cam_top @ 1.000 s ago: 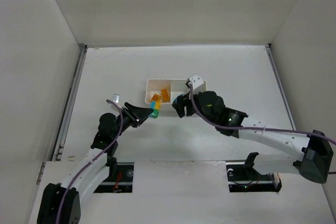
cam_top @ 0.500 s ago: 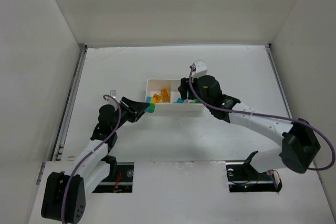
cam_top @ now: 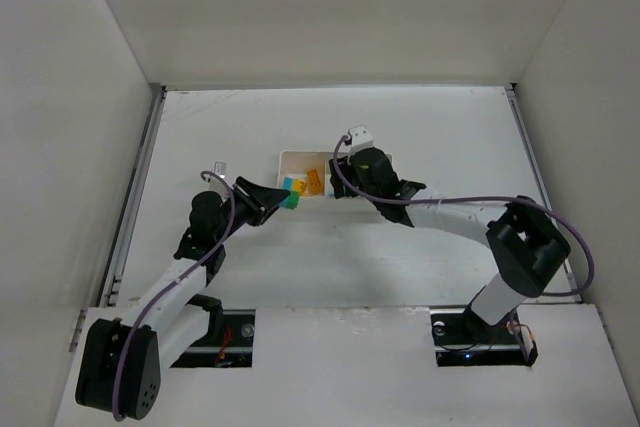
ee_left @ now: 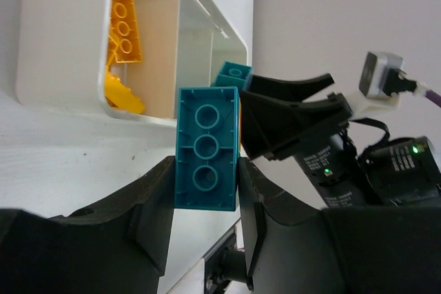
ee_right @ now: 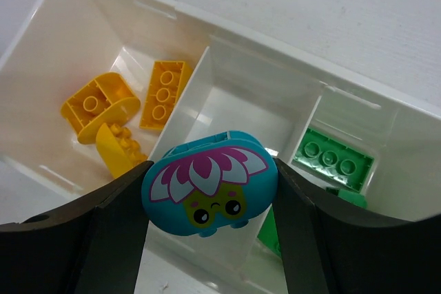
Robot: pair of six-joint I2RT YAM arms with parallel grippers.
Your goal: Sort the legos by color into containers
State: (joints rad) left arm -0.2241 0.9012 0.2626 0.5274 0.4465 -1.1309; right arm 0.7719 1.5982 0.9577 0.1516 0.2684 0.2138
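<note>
Cyan lego (ee_left: 207, 148) lengthwise between left jaws, hollow underside facing camera.

Plain white tray (ee_right: 269, 67). In it yellow-orange bricks (ee_right: 164, 94), green bricks (ee_right: 332, 160). Cyan rounded piece (ee_right: 209, 184): printed pink-purple petals, white edges, yellow-green face, dark eyes. Mixed clump (cam_top: 291, 193): cyan, yellow, green parts; its cyan brick (ee_left: 207, 148) without print. Purple cables (cam_top: 450, 203). White table (cam_top: 420, 127).

Bright even light, soft shadows, sharp
</note>
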